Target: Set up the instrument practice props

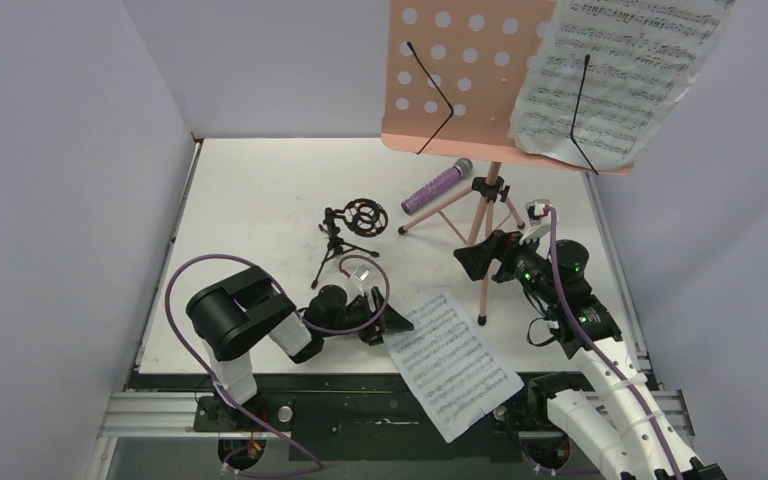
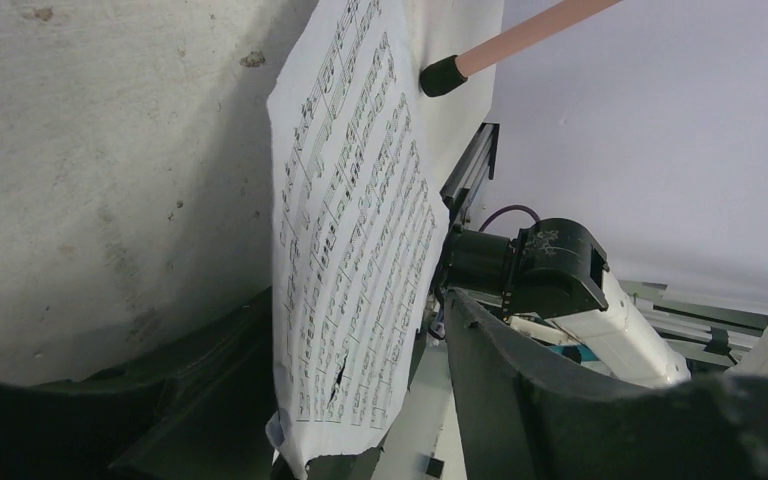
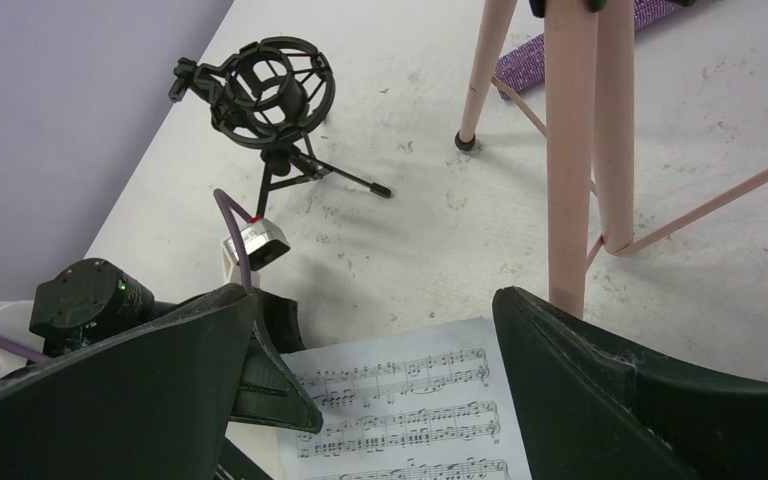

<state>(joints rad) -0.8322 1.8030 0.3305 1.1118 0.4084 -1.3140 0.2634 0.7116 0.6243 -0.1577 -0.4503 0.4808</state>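
Left gripper: jaws apart, astride loose sheet edge, lower centre.
Right gripper: wide, empty, just beside pink stand leg.

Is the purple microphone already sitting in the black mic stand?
No, the purple microphone lies flat on the table by the pink music stand legs, and the mic stand ring is empty.
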